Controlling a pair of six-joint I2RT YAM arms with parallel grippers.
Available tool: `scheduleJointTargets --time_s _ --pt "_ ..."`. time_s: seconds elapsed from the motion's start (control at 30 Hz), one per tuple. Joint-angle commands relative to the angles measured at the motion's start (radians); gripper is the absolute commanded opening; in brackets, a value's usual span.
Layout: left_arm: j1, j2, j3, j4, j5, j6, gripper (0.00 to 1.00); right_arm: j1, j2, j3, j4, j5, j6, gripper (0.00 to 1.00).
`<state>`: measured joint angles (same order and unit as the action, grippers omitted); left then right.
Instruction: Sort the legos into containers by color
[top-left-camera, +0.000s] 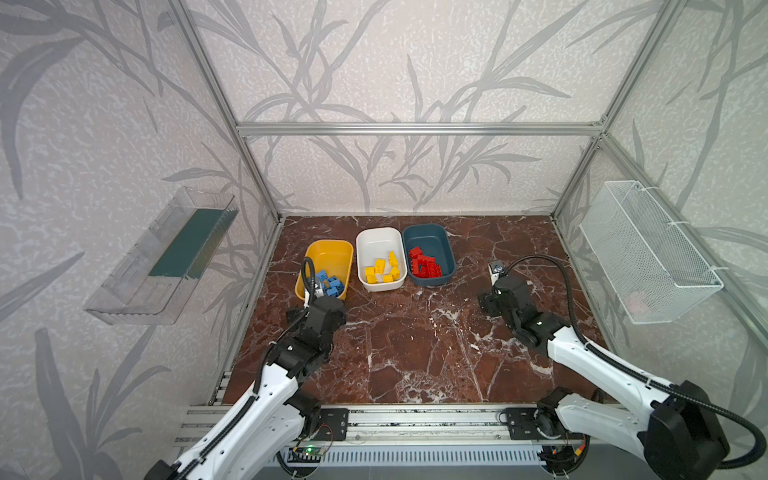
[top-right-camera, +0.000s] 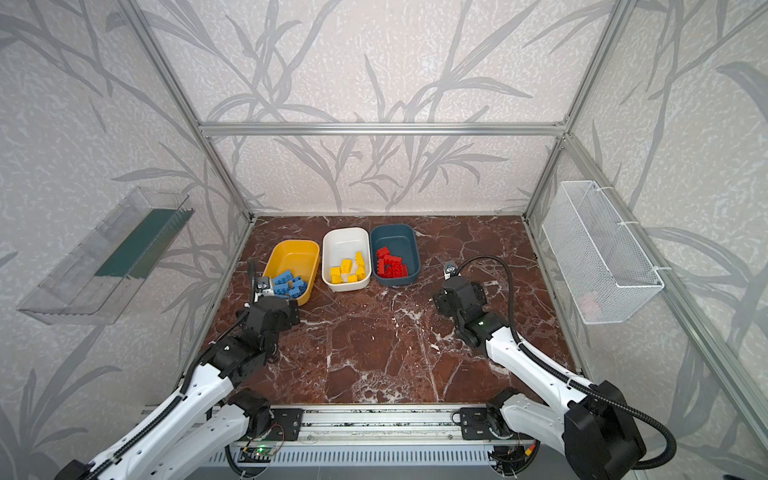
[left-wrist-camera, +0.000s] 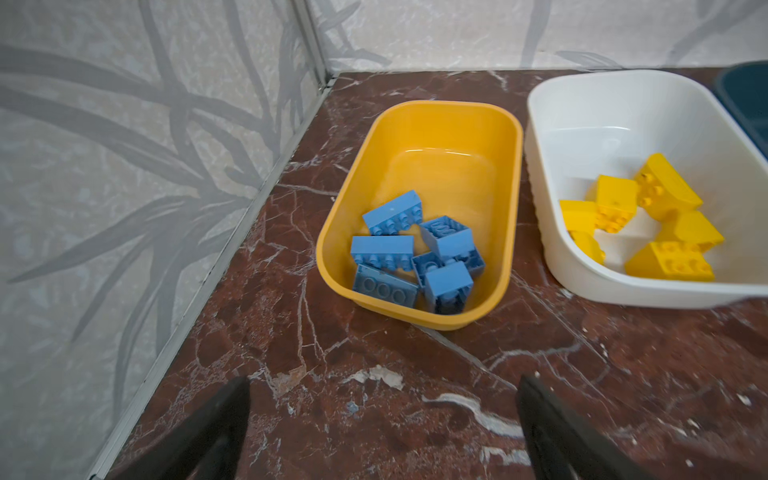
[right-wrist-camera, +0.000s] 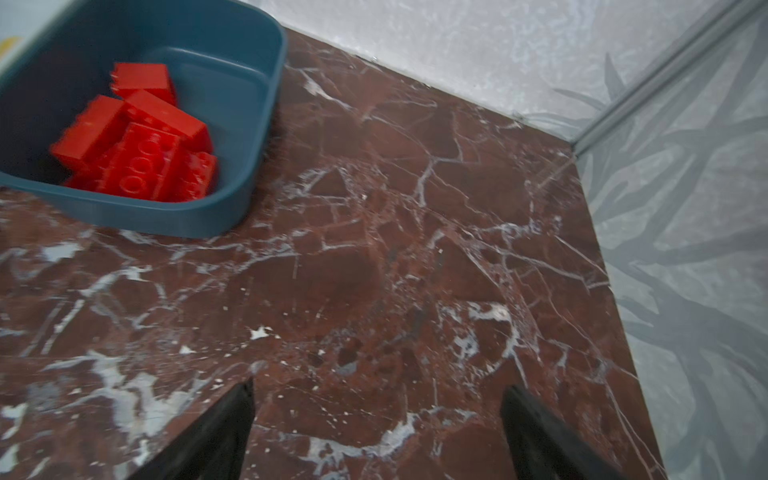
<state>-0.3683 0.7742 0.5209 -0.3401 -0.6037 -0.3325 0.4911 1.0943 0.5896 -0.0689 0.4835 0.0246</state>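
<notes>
My left claw (left-wrist-camera: 384, 382) is spread wide and holds nothing. It hangs over the bare marble table (left-wrist-camera: 332, 353), just short of the near end of the yellow tub (left-wrist-camera: 440, 106). In that tub lie the blue bricks (left-wrist-camera: 415, 249), a loose heap at the end nearest me, some on their sides and one showing its hollow underside. Just beside it on the right sits the white tub (left-wrist-camera: 582, 104) with the yellow bricks (left-wrist-camera: 648, 220) in it, several of them wedge-shaped and all bunched toward the near end.

My right claw (right-wrist-camera: 378, 386) is spread wide too and grips nothing; under it is only table. It hovers to the right of the dark teal tub (right-wrist-camera: 166, 216), clear of its wall. The red bricks (right-wrist-camera: 137, 141) are piled in that tub, along its left side and near end.

In both top views the three tubs stand in a row toward the back of the table — yellow, white, teal from left to right. White and teal are so close that I cannot tell whether they touch. Every brick I can see lies inside a tub.
</notes>
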Motion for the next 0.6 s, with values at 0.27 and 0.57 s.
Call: scheduleJointTargets --time_s 0.27,0.57 --pt "0.321 0.336 -0.034 0.516 0.285 0.124 0.99 -0.214 0.119 -0.153 0.395 -0.053 0.006 0.93" --pt "0.363 0.624 -0.001 0.796 0.369 0.217 0.99 -0.296 0.264 -0.177 0.673 -0.116 -0.012 0.93"
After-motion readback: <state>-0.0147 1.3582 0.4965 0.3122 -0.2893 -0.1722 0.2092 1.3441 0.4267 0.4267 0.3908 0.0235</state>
